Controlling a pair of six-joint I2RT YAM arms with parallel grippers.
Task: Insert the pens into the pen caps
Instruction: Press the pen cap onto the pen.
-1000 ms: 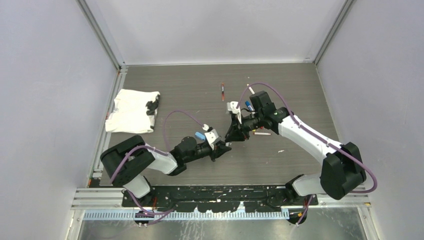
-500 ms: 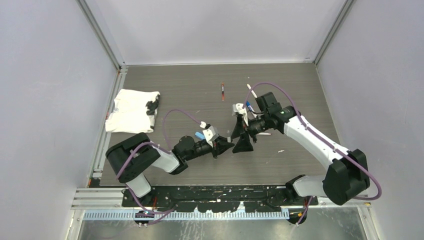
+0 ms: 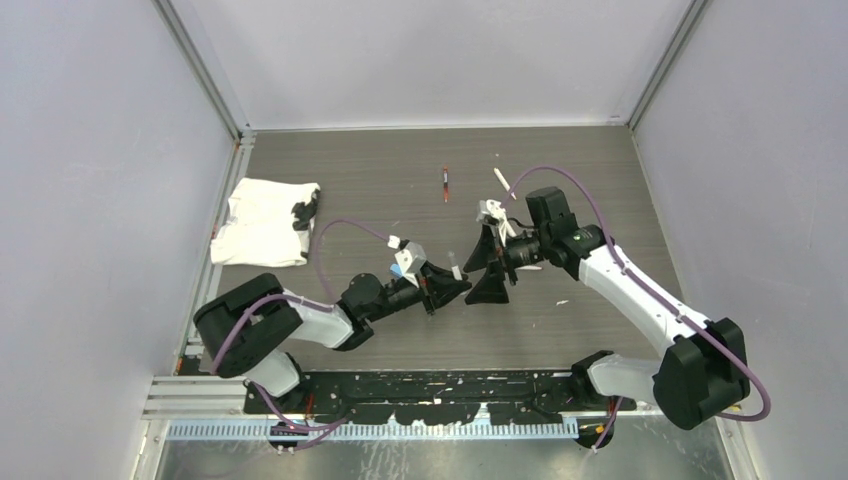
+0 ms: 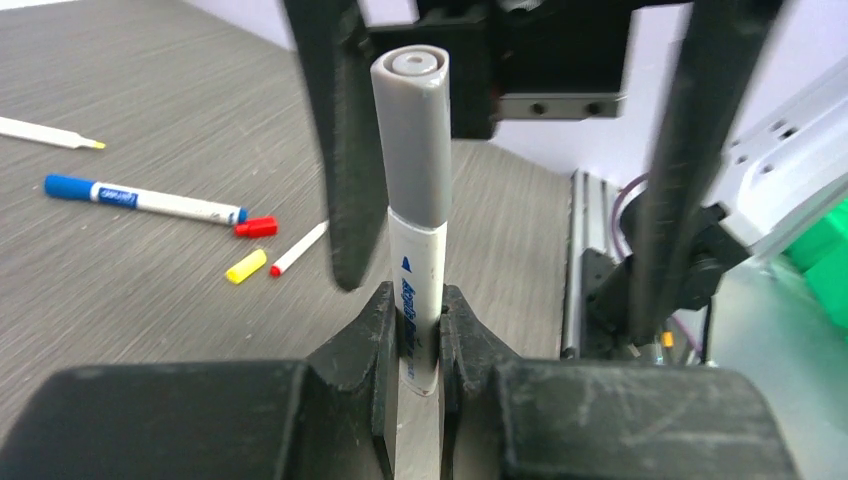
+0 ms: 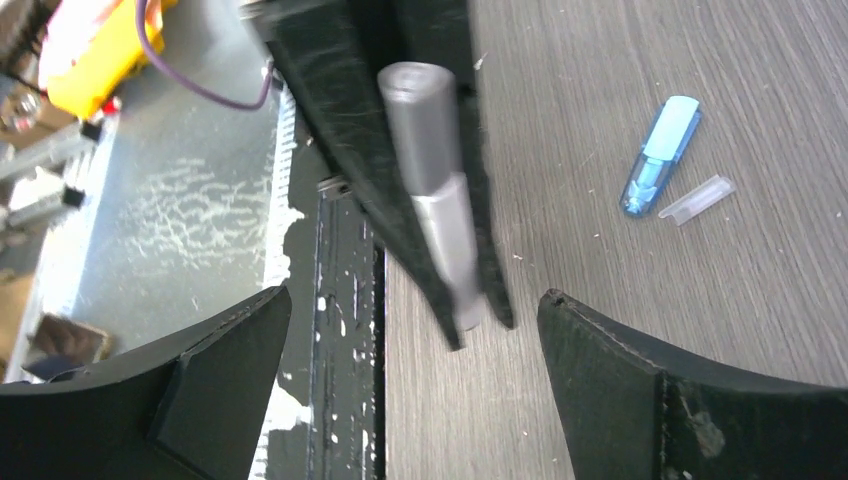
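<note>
Cloth (image 3: 262,222) far left; blue pen (image 4: 140,200) beside loose caps (image 4: 256,227).

grey-capped pen (image 4: 414,235) base in view, yellow-tipped pen (image 4: 45,133) cropped

pens (image 4: 412,250) (image 4: 150,201) (image 4: 45,133) (image 4: 300,248) (image 3: 445,184) 5 | loose caps (image 4: 256,227) (image 4: 246,266) 2 | white cloth (image 3: 265,222) 1

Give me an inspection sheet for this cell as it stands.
Surface: dark wood-grain table, no damage seen.
Job's things: grey-capped pen in left grip; blue pen, red cap, yellow cap loose on table.
Clutter: white cloth; light-blue piece.
Grippers: left gripper shut on the pen; right gripper open, fingers flanking the cap.
Cables: purple cables looped over both arms, no snag seen.
Surroundings: pale walls, green, yellow and brown items beyond the table.
</note>
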